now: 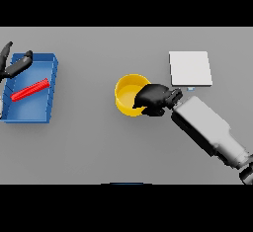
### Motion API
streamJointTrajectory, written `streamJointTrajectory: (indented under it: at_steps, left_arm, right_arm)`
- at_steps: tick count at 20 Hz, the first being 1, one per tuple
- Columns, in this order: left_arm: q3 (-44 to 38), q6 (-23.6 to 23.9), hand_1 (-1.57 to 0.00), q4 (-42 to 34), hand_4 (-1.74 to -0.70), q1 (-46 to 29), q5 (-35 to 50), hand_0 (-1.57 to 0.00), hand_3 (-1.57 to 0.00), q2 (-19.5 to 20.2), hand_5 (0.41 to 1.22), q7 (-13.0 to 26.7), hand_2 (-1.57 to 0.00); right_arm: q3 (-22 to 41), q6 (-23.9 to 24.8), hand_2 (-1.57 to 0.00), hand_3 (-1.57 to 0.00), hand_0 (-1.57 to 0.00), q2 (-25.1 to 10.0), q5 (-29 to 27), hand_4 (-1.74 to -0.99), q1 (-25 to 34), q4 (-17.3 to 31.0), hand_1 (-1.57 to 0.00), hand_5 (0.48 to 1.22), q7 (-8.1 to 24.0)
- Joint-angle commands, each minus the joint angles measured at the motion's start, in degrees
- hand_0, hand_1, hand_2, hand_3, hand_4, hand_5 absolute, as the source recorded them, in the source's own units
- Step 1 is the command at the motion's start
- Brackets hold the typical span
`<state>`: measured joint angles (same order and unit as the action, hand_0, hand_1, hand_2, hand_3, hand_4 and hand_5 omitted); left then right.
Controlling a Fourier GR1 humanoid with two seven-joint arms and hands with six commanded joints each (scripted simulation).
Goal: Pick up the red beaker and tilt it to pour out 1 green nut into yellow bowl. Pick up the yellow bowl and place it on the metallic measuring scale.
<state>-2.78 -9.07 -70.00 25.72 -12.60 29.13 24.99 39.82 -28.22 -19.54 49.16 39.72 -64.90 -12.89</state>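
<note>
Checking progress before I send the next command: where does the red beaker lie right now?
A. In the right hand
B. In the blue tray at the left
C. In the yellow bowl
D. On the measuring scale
B: the red beaker lies on its side inside the blue tray, far from the yellow bowl, where the right hand is at the rim.

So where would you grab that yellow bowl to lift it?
Probably by the rim on its right side. The yellow bowl stands upright and open, so its thin wall can be pinched between thumb and fingers. The right hand is already at that edge, fingers curled at the rim, and the scale lies to that side too.
</note>
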Motion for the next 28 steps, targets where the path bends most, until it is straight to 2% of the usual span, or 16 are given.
streamJointTrajectory:
  at_steps: [1, 4, 7, 10, 11, 13, 16, 17, 20, 21, 26, 28]
  left_arm:
    - [-0.3, -0.2, 0.00, 0.3, -0.78, 0.2, 0.3, 0.00, 0.00, 0.1, 0.712, 0.2, 0.00]
    - [-0.3, -0.1, 0.00, 0.1, -0.78, 0.3, 0.3, 0.00, 0.00, 0.1, 0.703, 0.7, 0.00]
    - [-0.2, -0.2, 0.00, 0.2, -0.77, 0.4, -0.1, 0.00, 0.00, 0.6, 0.706, 0.2, 0.00]
    - [-0.5, -0.8, 0.00, -0.1, -0.78, 0.4, 0.6, 0.00, 0.00, 0.7, 0.702, 0.0, 0.00]
    - [-0.7, -0.9, 0.00, -0.4, -0.78, 0.6, 1.1, 0.00, 0.00, 0.7, 0.702, 0.5, 0.00]
    - [-1.0, -1.2, 0.00, 0.1, -0.79, 0.6, 1.8, 0.00, 0.00, 0.3, 0.702, 0.2, 0.00]
    - [-1.0, -1.2, 0.00, 0.0, -0.80, 0.5, 1.9, 0.00, 0.00, 0.3, 0.704, -0.3, 0.00]
    - [-0.9, -1.3, 0.00, 0.0, -0.80, 0.7, 1.9, 0.00, 0.00, 0.2, 0.704, -0.2, 0.00]
    - [-1.2, -0.7, 0.00, -0.6, -0.82, 0.4, 2.4, 0.00, 0.00, -0.4, 0.717, 1.3, 0.00]
    - [-1.4, -0.7, 0.00, -0.5, -0.83, 0.8, 2.4, 0.00, 0.00, -0.2, 0.723, 2.2, 0.00]
    - [-1.4, -0.9, 0.00, -3.0, -0.84, -0.7, 3.0, 0.00, 0.00, -0.2, 0.739, 3.5, 0.00]
    - [-1.4, -0.7, 0.00, -3.6, -0.85, -0.8, 3.1, 0.00, 0.00, -0.2, 0.754, 4.1, 0.00]
  right_arm:
    - [0.0, -0.2, -1.33, -1.17, -1.45, -0.3, -0.2, -1.698, -0.1, -0.3, -1.45, 1.193, -0.1]
    - [-0.7, -0.7, -1.39, -1.20, -1.51, -0.8, -1.0, -1.719, 0.5, -2.0, -1.51, 1.207, 0.2]
    - [-2.2, -3.3, -1.45, -1.17, -1.54, -2.7, -2.4, -1.730, 0.9, -5.2, -1.54, 1.214, 1.3]
    - [-3.9, -6.2, -1.49, -1.15, -1.55, -4.9, -3.7, -1.735, 0.9, -9.0, -1.55, 1.217, 3.6]
    - [-4.5, -6.6, -1.45, -1.20, -1.56, -5.4, -3.8, -1.736, 1.2, -9.8, -1.56, 1.218, 4.3]
    - [-5.1, -6.7, -1.45, -1.20, -1.56, -6.3, -3.6, -1.738, 0.5, -11.8, -1.56, 1.219, 6.6]
    - [-6.0, -7.4, -1.51, -1.18, -1.57, -7.9, -4.3, -1.739, -1.0, -15.1, -1.57, 1.219, 7.2]
    - [-6.9, -7.9, -1.52, -1.18, -1.52, -7.9, -4.7, -1.740, -1.2, -15.8, -1.57, 1.219, 9.2]
    - [-8.8, -5.5, -1.49, -1.18, -1.54, -9.9, -4.1, -1.740, -0.4, -14.1, -1.57, 1.220, 9.7]
    - [-9.7, -4.9, -1.50, -1.17, -1.55, -11.0, -4.4, -1.741, 0.2, -13.7, -1.57, 1.220, 8.7]
    - [-12.7, 1.4, -1.54, -1.15, -1.56, -12.6, -3.5, -1.741, 2.9, -5.7, -1.57, 1.221, 7.8]
    - [-13.1, 3.5, -1.55, -1.16, -1.57, -13.4, -3.1, -1.741, 3.3, -2.1, -1.57, 1.221, 6.1]
